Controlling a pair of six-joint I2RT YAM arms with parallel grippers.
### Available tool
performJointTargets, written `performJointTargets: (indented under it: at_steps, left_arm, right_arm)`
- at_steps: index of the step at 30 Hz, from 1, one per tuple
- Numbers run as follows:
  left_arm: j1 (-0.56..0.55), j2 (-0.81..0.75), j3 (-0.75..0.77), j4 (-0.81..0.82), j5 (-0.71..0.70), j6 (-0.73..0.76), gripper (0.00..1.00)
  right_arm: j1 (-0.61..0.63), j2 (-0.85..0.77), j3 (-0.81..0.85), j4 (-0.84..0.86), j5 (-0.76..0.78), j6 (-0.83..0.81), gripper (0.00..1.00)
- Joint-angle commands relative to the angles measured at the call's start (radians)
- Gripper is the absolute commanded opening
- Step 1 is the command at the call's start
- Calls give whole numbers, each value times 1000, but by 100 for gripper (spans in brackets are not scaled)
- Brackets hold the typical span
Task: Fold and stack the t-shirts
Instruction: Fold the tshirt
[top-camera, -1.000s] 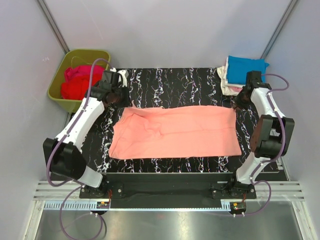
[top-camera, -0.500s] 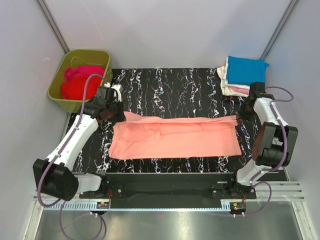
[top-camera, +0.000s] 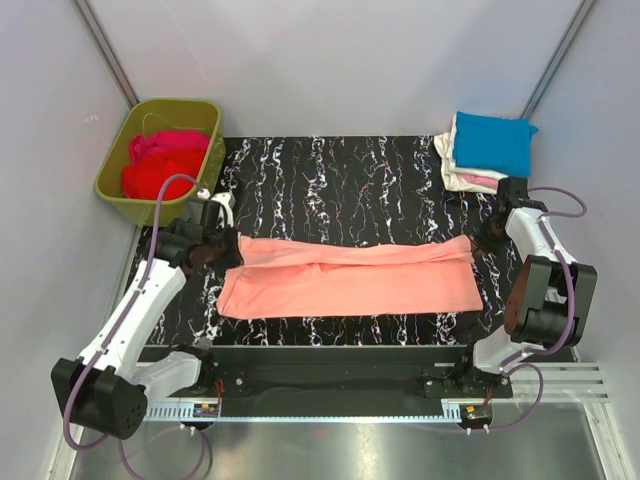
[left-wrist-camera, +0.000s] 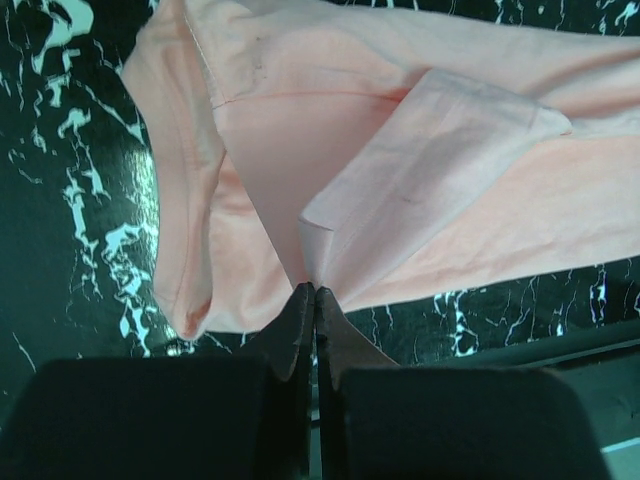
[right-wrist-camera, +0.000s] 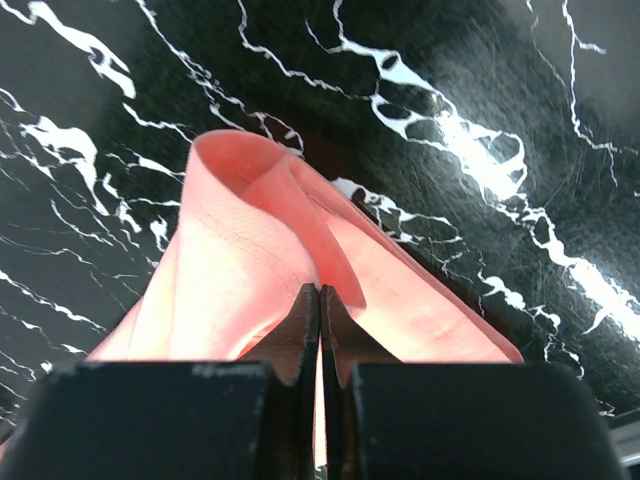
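Note:
A salmon-pink t-shirt (top-camera: 350, 277) lies stretched across the black marbled table, its far edge lifted and brought over toward the near edge. My left gripper (top-camera: 232, 248) is shut on the shirt's far left corner (left-wrist-camera: 312, 255). At the right, my right gripper (top-camera: 476, 243) is shut on the far right corner, and the cloth (right-wrist-camera: 250, 250) folds up around its fingertips. A stack of folded t-shirts (top-camera: 487, 148), bright blue on top with cream and pink beneath, sits at the far right corner. Red and magenta t-shirts (top-camera: 160, 162) lie bunched in the tub.
The olive-green tub (top-camera: 120, 150) stands off the table's far left corner. Grey walls enclose the cell on three sides. The arm bases and a metal rail (top-camera: 330, 385) run along the near edge.
Both grippers have come toward the near edge, pulling the shirt's far edge over itself. The visible shirt has narrowed somewhat but is still a wide rectangle.

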Motion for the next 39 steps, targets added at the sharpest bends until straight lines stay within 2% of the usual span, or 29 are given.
performJointTargets:
  at_steps: [1, 5, 7, 8, 9, 10, 11, 12, 13, 15, 21, 25, 27, 30, 34, 39]
  left_arm:
    - [-2, -63, -31, -38, -19, -42, 0]
    - [-6, -121, -74, -82, 0, -94, 4]
    - [-6, -135, -94, -102, -7, -105, 17]
    - [-9, -141, -97, -128, -11, -119, 35]
    - [-11, -140, -88, -145, -14, -125, 41]
    - [-11, -144, -84, -171, -16, -140, 48]
    - [-11, -146, -77, -184, -39, -148, 55]
    - [-11, -151, -68, -193, -51, -156, 58]
    - [-11, -161, -68, -196, -66, -162, 59]
    - [-12, -164, -68, -184, -76, -163, 61]
    - [-14, -108, -108, -72, -33, -195, 58]
    - [-32, -24, -117, 31, -22, -231, 56]
    - [-43, 32, -125, 83, -31, -245, 56]
    - [-55, 111, -145, 146, -45, -266, 55]
    - [-63, 202, -179, 216, -39, -292, 52]
    - [-66, 323, -208, 304, -30, -315, 50]
  right_arm:
    - [-10, -57, -25, 16, 32, 27, 0]
    - [-30, -86, -83, 29, 40, 54, 0]
    - [-47, -101, -127, 48, 24, 59, 0]
    - [-53, -100, -147, 52, 8, 59, 5]
    - [-65, -99, -153, 55, 0, 55, 13]
    - [-70, -97, -166, 55, -3, 53, 30]
    - [-76, -100, -170, 59, -3, 53, 60]
    - [-83, -106, -173, 62, -2, 54, 77]
    - [-83, -112, -173, 65, 6, 57, 88]
    - [-83, -134, -166, 68, 3, 64, 100]
    - [-71, -203, -143, 99, -66, 42, 96]
    - [31, -211, -129, 125, -100, 19, 90]
    - [111, -168, -120, 137, -109, -7, 89]
    - [166, -76, -89, 154, -129, -31, 87]
    - [183, 47, -36, 163, -163, -61, 82]
    - [208, 184, -19, 162, -187, -87, 69]
